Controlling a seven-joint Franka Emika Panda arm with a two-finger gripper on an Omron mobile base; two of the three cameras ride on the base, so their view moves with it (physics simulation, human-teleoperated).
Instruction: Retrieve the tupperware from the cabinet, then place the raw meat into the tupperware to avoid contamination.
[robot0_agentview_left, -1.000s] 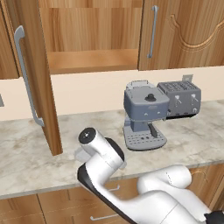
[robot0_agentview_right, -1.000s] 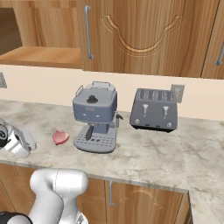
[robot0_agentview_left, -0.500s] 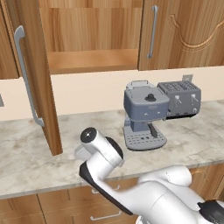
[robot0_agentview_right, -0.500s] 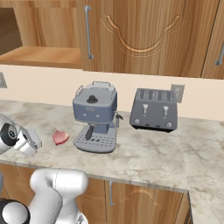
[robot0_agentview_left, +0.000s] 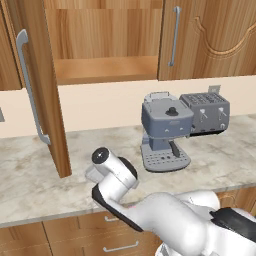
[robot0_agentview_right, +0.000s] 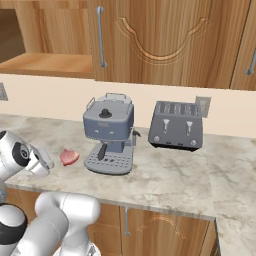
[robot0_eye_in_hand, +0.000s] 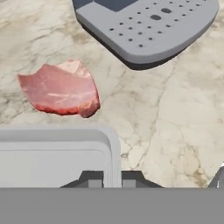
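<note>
In the hand view my gripper (robot0_eye_in_hand: 111, 178) is shut on the tupperware (robot0_eye_in_hand: 52, 153), a pale shallow container. Its dark fingertips (robot0_eye_in_hand: 92, 178) pinch the container's right wall just above the marble counter. The raw meat (robot0_eye_in_hand: 61, 89), a pinkish-red lump, lies on the counter just beyond the tupperware's far rim and apart from it. In the right base view the meat (robot0_agentview_right: 69, 156) sits left of the coffee machine, with my hand close on its left. The cabinet (robot0_agentview_left: 105, 70) stands open, its door (robot0_agentview_left: 35, 85) swung out to the left and its wooden shelf bare.
A grey coffee machine (robot0_agentview_right: 110, 132) stands on the counter right of the meat, its drip tray (robot0_eye_in_hand: 144, 26) close beyond it. A grey toaster (robot0_agentview_right: 177, 125) is further right, against the wall. The open cabinet door (robot0_agentview_left: 45, 100) hangs over the counter's left part.
My hand has moved a little to the right over the counter with the tupperware, closer to the meat. Nothing else has moved.
</note>
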